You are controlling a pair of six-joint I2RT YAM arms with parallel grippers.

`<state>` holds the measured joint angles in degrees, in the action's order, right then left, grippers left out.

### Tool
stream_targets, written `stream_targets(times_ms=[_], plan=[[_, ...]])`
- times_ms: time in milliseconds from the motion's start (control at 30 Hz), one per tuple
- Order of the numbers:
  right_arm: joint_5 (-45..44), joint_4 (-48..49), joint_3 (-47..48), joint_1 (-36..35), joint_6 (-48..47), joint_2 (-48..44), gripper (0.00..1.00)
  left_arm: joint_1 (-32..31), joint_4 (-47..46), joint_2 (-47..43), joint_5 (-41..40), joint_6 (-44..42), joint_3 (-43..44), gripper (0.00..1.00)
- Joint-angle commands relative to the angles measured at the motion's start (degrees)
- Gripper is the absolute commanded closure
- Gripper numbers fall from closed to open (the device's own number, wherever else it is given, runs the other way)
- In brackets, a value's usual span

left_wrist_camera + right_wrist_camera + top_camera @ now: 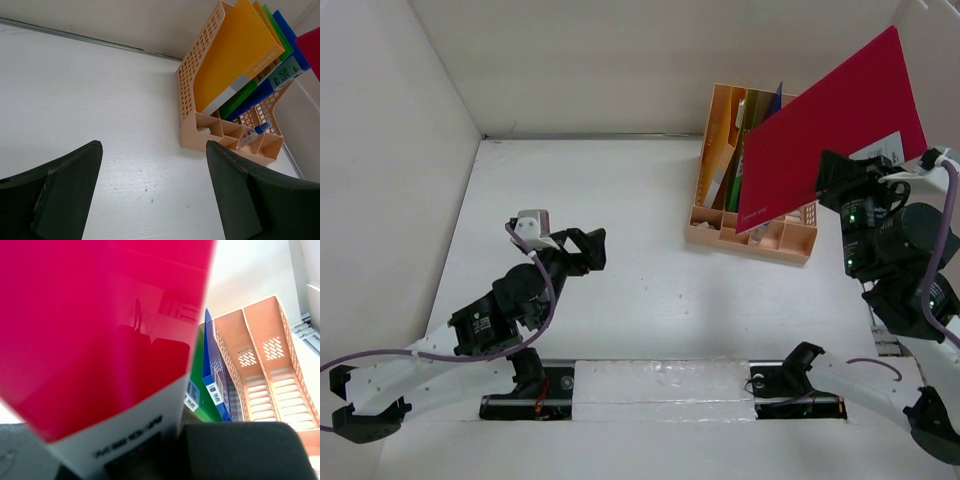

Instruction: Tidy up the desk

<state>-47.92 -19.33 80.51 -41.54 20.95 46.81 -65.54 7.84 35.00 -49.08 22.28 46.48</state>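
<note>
Your matte white desk lies flat between wall panels, and nearest you the left gripper hovers over its bare middle, jaws wide apart. The right gripper is clamped on the edge of a glossy red folder, which is tilted in the air. It partly blocks the peach lattice file rack by the far wall, where a yellow folder, a green folder and a blue folder stand upright.

Noted peach slotted file rack at far right. Held yellow folder, green folder, blue folder upright in left slots. Red folder tilted above rack. Small pen-like item lay in near compartment.
</note>
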Motion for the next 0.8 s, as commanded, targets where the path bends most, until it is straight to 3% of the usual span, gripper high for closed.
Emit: stream_targets(times_ms=[0, 333, 567, 767], plan=[[-2.61, 0.62, 1.93, -1.26, 0.58, -1.29, 1.00, 0.06, -2.48, 1.03, 0.12, -1.10, -0.07, 0.20], [-12.19, -1.33, 1.24, -4.60, 0.50, -0.57, 1.00, 0.06, -2.47, 1.12, 0.39, -1.19, -0.16, 0.20], [-14.21, -0.71, 1.14, -4.60, -0.82, 2.58, 1.00, 0.06, -2.30, 1.38, 0.48, -1.19, 0.02, 0.20], [-10.53, 3.24, -1.67, -2.42, -4.07, 3.82, 1.00, 0.06, -2.21, 0.94, 0.57, -1.28, 0.02, 0.20]])
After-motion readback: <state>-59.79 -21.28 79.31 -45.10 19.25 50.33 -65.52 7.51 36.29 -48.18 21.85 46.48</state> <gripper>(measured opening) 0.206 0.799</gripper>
